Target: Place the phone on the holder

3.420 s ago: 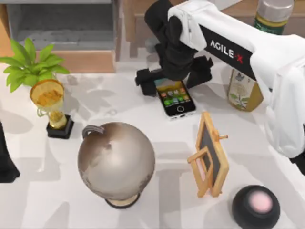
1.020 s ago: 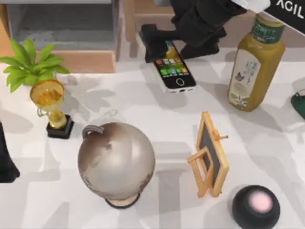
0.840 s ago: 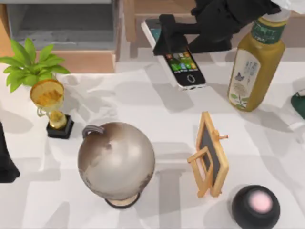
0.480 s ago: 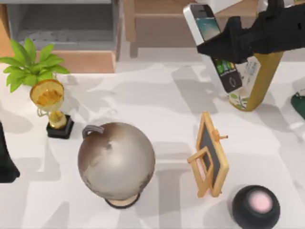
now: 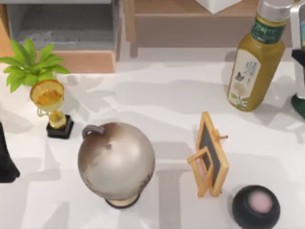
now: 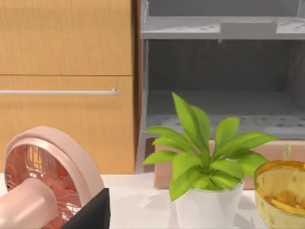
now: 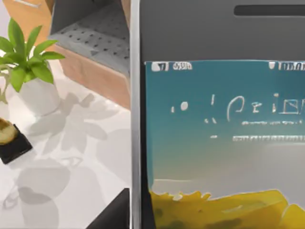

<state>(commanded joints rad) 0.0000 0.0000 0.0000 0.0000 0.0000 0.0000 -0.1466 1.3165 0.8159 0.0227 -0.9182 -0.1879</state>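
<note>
The left gripper (image 5: 5,164) sits parked at the bench's (image 5: 157,95) left edge, and I cannot tell how it is set. Near that edge stand the plant (image 5: 28,62) and trophy (image 5: 50,107), then the globe (image 5: 116,162) toward the front. Right of centre stands the holder (image 5: 209,155), a small wooden easel with a narrow ledge, empty. The bottle (image 5: 252,62) rises near the far right corner, the speaker (image 5: 256,206) near the front right. The phone (image 7: 219,119) is off the bench, grasped by the right gripper (image 5: 300,57) at the right edge; the wrist view has its screen up close. The risks, as I judge them: swinging in, the phone could clip the bottle; a hard touchdown could tip the light holder; released off the ledge, it would slide flat.
</note>
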